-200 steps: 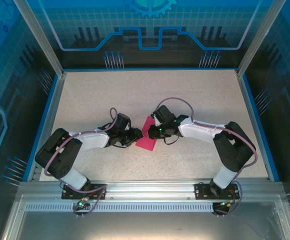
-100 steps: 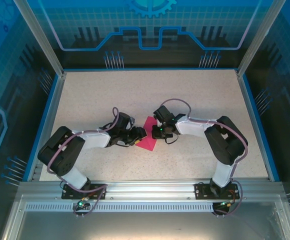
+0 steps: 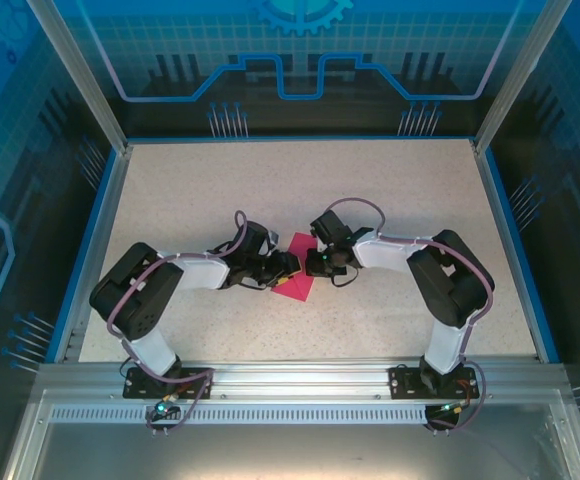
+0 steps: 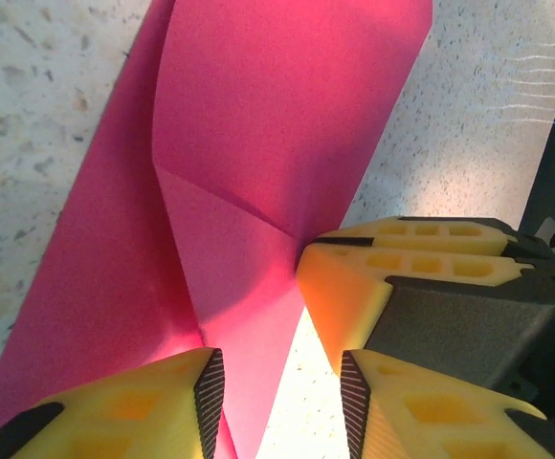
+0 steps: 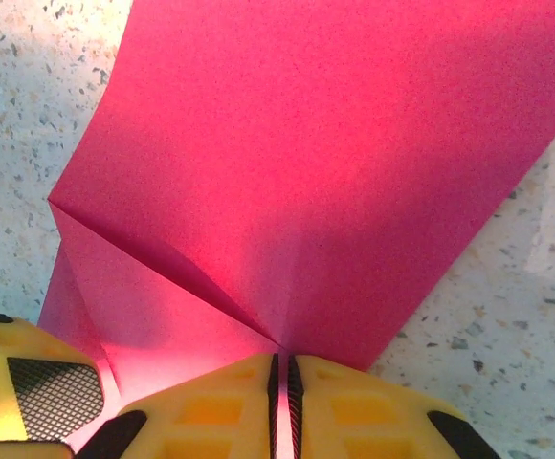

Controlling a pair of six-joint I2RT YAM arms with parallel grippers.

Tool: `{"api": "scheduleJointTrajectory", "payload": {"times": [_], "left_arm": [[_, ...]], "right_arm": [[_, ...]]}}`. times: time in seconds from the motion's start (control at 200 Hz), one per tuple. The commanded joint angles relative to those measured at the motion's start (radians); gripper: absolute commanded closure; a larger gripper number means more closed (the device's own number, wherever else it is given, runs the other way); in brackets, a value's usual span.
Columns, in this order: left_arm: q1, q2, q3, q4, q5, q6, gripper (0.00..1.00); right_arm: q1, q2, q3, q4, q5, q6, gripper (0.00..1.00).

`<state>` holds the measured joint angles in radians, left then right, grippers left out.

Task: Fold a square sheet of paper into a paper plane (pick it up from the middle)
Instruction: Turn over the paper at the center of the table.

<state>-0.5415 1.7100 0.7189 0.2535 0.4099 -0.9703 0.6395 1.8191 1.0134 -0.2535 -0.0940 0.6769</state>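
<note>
**Top external view: a few creases in, nowhere near a plane yet**

Both claws meet over the pink sheet (image 3: pixel 295 286), which lies on the table right under their tips. The right gripper (image 5: pixel 279 369) is nearly shut, still closing at the sheet's near edge, and a diagonal crease runs off just ahead of its tips to the left. The left gripper (image 4: pixel 282 382) has its jaws apart, straddling a pointed corner without clamping it. Early folds look done. There's no dart shape and no wings, so probably most of the folding is left.
</note>
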Motion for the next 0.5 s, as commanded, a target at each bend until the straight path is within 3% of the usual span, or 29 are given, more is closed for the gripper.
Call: {"api": "scheduleJointTrajectory", "payload": {"times": [0.0, 0.37, 0.495], "left_arm": [[-0.007, 0.025, 0.025, -0.004, 0.012, -0.001, 0.62], [-0.009, -0.007, 0.017, -0.059, -0.039, 0.019, 0.57], [-0.01, 0.02, 0.039, -0.045, -0.019, 0.028, 0.62]], "right_arm": [[-0.02, 0.012, -0.023, -0.002, -0.012, 0.015, 0.88], [-0.032, 0.015, -0.05, -0.001, -0.009, 0.035, 0.91], [-0.032, 0.016, -0.051, 0.003, -0.012, 0.036, 0.91]]}}
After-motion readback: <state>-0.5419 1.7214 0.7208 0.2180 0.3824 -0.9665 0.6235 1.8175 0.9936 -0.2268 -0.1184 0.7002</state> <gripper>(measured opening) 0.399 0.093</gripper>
